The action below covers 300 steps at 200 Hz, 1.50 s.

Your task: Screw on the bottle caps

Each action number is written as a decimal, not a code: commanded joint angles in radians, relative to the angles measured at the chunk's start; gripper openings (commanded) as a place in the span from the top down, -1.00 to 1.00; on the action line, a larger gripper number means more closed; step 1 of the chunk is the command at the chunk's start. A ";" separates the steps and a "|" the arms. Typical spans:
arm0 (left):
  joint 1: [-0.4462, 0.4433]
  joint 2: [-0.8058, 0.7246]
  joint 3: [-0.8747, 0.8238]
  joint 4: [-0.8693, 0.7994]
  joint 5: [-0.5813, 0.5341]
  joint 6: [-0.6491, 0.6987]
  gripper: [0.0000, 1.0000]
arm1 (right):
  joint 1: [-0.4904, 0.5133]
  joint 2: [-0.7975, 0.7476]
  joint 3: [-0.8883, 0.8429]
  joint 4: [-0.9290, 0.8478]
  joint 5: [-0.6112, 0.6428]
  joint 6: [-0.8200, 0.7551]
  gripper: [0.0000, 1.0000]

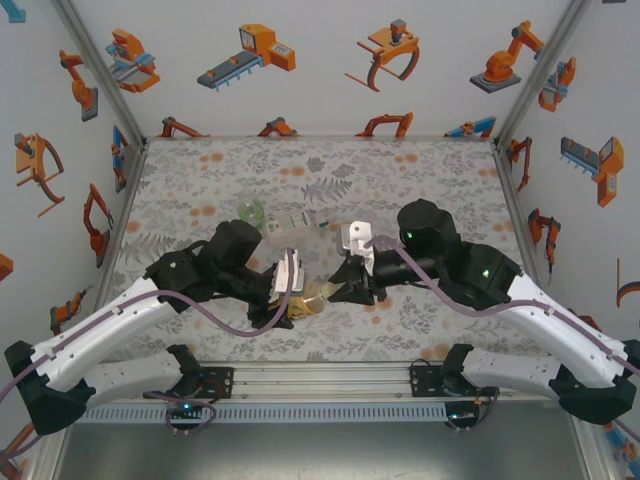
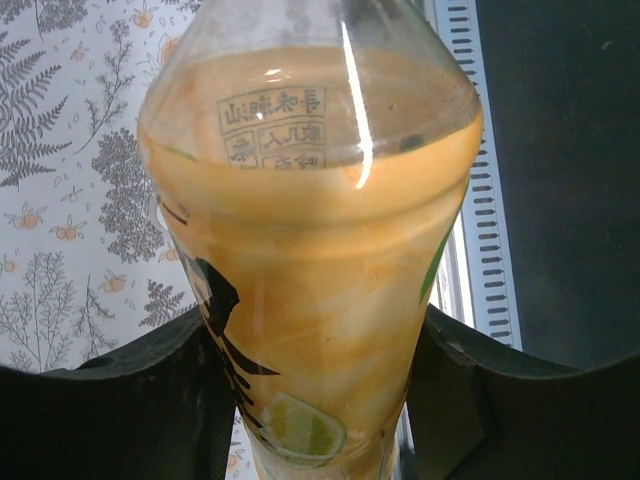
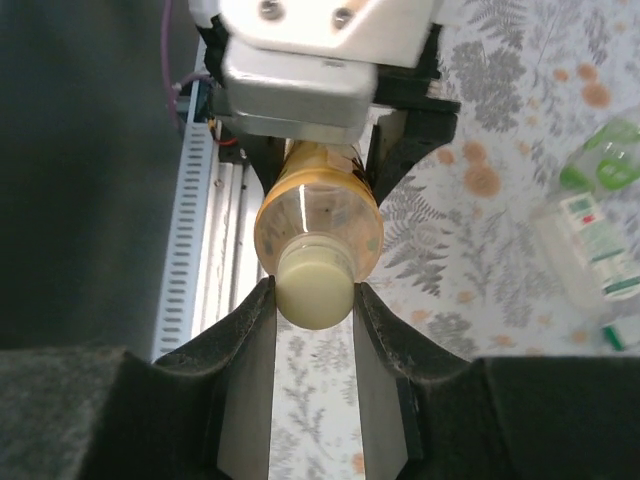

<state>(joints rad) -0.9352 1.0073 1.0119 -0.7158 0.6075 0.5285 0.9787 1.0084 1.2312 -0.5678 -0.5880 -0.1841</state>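
Observation:
My left gripper (image 2: 315, 400) is shut on the amber bottle (image 2: 310, 250), its black fingers pressing both sides of the yellow label. The bottle (image 1: 313, 300) is held on its side above the table's near edge, neck pointing at the right arm. A pale bottle cap (image 3: 315, 288) sits on the neck of that amber bottle (image 3: 320, 215). My right gripper (image 3: 315, 300) is closed on the cap, both pads touching its sides. In the top view the right gripper (image 1: 340, 290) meets the bottle from the right and the left gripper (image 1: 285, 305) holds it from the left.
A clear bottle with a green-white label (image 1: 292, 226) (image 3: 590, 240) lies on the patterned table behind the arms. A squat green-tinted bottle (image 1: 251, 212) (image 3: 600, 160) lies beside it. The slotted rail (image 3: 195, 250) at the table's near edge runs just under the held bottle.

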 commanded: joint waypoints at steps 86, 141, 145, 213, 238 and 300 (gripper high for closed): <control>-0.007 -0.012 -0.014 0.149 -0.212 -0.051 1.00 | 0.012 0.028 -0.196 0.036 0.381 1.674 1.00; -0.007 -0.005 -0.013 0.150 -0.204 -0.037 1.00 | 0.012 0.055 -0.088 -0.049 0.392 1.538 0.73; -0.007 -0.005 -0.012 0.150 -0.197 -0.033 1.00 | 0.011 0.055 -0.076 -0.062 0.397 1.507 0.60; -0.008 -0.011 -0.007 0.136 -0.034 -0.016 1.00 | 0.011 -0.050 0.013 -0.019 0.385 0.805 -0.12; -0.008 -0.011 0.002 0.117 0.018 -0.014 1.00 | 0.011 -0.081 0.034 -0.012 0.309 0.485 -0.13; -0.020 0.001 0.033 0.042 0.030 0.008 1.00 | 0.011 0.014 0.190 -0.269 -0.019 -0.256 -0.13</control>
<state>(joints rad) -0.9470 1.0084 1.0008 -0.6258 0.5964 0.5076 0.9844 0.9779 1.3460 -0.6918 -0.4610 -0.0334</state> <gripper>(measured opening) 0.551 0.566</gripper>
